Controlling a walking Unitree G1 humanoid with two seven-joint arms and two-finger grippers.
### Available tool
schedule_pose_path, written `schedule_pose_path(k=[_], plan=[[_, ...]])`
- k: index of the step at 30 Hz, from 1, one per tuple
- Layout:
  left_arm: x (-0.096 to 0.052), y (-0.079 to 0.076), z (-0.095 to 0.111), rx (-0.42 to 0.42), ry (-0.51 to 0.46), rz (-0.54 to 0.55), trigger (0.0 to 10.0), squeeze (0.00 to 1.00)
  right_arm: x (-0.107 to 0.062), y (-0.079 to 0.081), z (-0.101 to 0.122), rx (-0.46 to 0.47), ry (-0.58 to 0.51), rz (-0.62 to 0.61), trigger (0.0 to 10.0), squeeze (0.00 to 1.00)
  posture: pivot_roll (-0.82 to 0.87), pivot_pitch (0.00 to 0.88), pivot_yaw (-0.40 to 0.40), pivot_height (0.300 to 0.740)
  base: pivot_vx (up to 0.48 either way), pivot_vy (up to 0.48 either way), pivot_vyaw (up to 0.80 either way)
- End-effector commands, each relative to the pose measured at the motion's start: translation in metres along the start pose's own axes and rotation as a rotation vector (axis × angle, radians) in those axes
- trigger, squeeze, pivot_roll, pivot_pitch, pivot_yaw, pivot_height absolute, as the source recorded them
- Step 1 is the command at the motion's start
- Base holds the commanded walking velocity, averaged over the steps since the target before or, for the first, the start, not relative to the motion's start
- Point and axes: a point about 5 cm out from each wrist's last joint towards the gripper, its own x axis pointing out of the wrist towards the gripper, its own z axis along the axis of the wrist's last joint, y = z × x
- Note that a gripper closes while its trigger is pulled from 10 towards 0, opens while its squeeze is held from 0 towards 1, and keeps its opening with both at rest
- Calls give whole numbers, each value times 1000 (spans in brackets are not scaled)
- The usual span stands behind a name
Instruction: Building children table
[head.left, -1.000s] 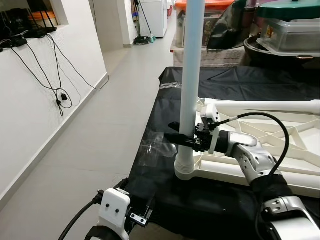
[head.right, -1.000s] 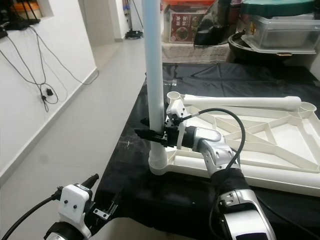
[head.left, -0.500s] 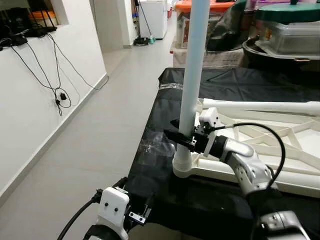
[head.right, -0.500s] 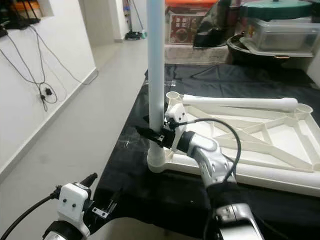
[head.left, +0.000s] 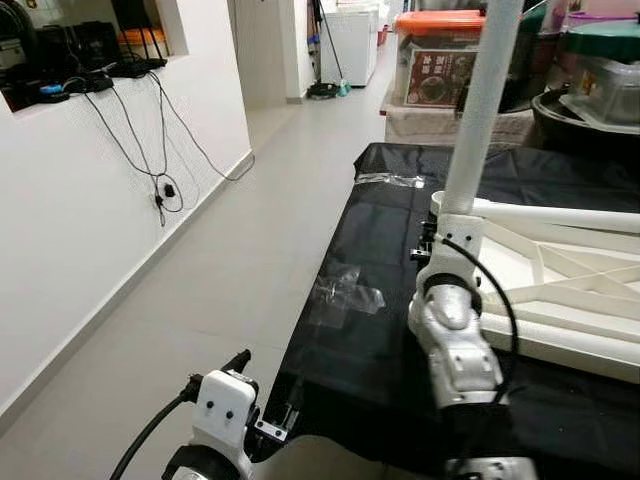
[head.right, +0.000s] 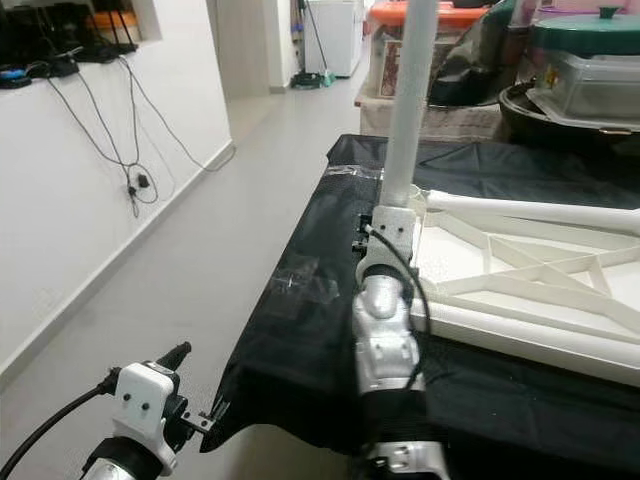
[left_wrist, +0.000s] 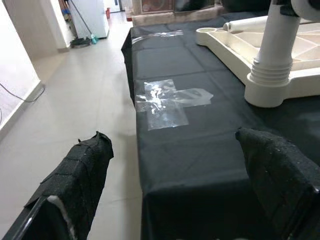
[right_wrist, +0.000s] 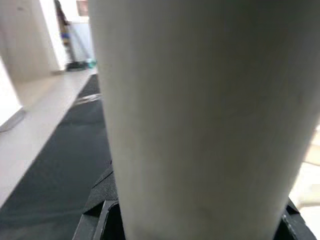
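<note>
A white table leg (head.left: 478, 110) stands upright in the corner socket (left_wrist: 272, 85) of the upturned white tabletop (head.left: 570, 290), which lies on a black cloth (head.left: 370, 340). My right gripper (right_wrist: 195, 220) is shut on the leg low down, its black fingers (right_wrist: 100, 212) pressed to either side. The right forearm (head.left: 452, 335) stands straight in front of the leg and hides the gripper in the eye views. A second white leg (head.right: 530, 211) lies across the tabletop's far side. My left gripper (left_wrist: 172, 135) hangs open and empty by the cloth's near edge.
Clear tape (head.left: 346, 295) is stuck on the cloth near its left edge. Tiled floor (head.left: 230, 260) runs along the left, beside a white wall with hanging cables (head.left: 160, 150). Storage boxes (head.left: 435, 60) and pots (head.right: 590, 60) stand behind the cloth.
The camera has turned, so the scene sits further right. My right forearm has swung from the right side to straight in front of the leg, still shut on it.
</note>
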Motion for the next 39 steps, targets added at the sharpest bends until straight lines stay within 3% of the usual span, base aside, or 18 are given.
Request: schedule_pose_path(k=[1, 11, 12, 13, 23, 24, 34, 35, 39], plan=[[0, 0, -4, 14, 17, -3, 10000, 0, -5, 6, -16, 49, 118, -61, 0, 0, 34, 15, 17, 740, 0, 0, 0], [-1, 1, -5, 14, 18, 1, 10000, 0, -11, 21, -15, 72, 142, -84, 0, 0, 32, 4, 16, 740, 0, 0, 0], [0, 1, -6, 14, 20, 0, 10000, 0, -10, 21, -14, 74, 136, -74, 8863, 0, 32, 4, 16, 740, 0, 0, 0], [0, 1, -7, 15, 21, -1, 10000, 0, -10, 21, -14, 75, 133, -68, 10000, 0, 32, 4, 16, 740, 0, 0, 0], [1, 1, -8, 16, 26, -5, 10000, 0, -7, 16, -19, 17, 112, 13, 10000, 0, 27, 0, 17, 740, 0, 0, 0], [1, 1, -8, 17, 26, -6, 10000, 0, -8, 16, -21, 13, 114, 28, 10000, 1000, 25, 0, 21, 740, 0, 0, 0], [0, 1, -9, 19, 29, -8, 10000, 0, -7, 12, -15, -15, 50, 67, 10000, 1000, 23, 8, 23, 740, 0, 0, 0], [0, 1, -9, 18, 30, -7, 10000, 0, -6, 9, -13, -12, 30, 86, 10000, 0, 23, 8, 23, 740, 0, 0, 0], [0, 0, -11, 17, 34, -6, 10000, 0, -2, -1, -10, 5, -26, 154, 10000, 0, 18, 15, 25, 740, 0, 0, 0]])
